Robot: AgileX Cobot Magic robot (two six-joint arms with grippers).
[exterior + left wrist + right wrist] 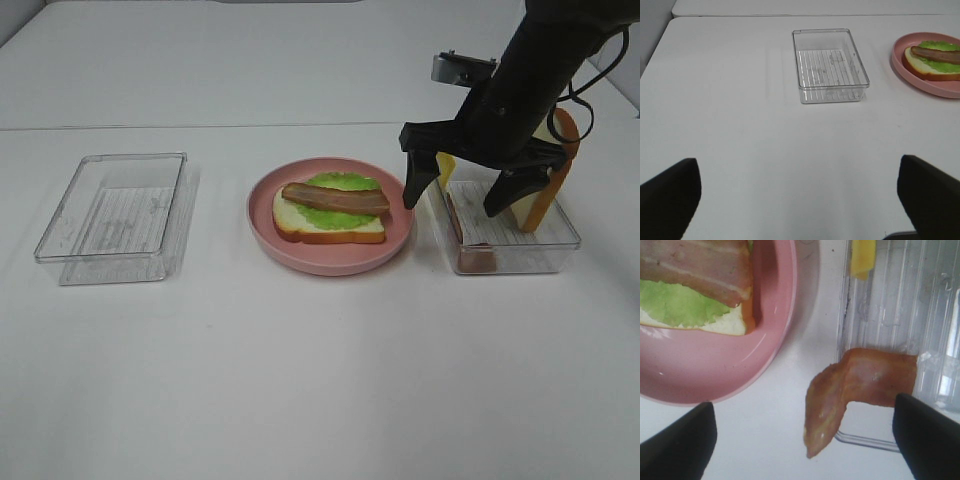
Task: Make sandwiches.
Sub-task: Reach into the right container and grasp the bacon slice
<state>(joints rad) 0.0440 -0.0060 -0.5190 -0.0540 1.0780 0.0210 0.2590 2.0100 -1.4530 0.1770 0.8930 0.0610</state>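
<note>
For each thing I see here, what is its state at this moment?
left tray: upright, nothing inside
pink plate: holds the sandwich
sandwich: open, bacon on lettuce on one bread slice, no top slice
ham slice: draped over the right tray's wall
left gripper: open, holding nothing
right gripper: open, above the right tray

The matte-black right arm (540,70) is thick and ends in the right gripper (453,205), a black claw with two tapering, blunt-tipped fingers. A small silver-grey camera box (463,68) is mounted on it, and a thin black cable (592,120) loops alongside. Of the left gripper (800,200), only two plain black finger ends show.
</note>
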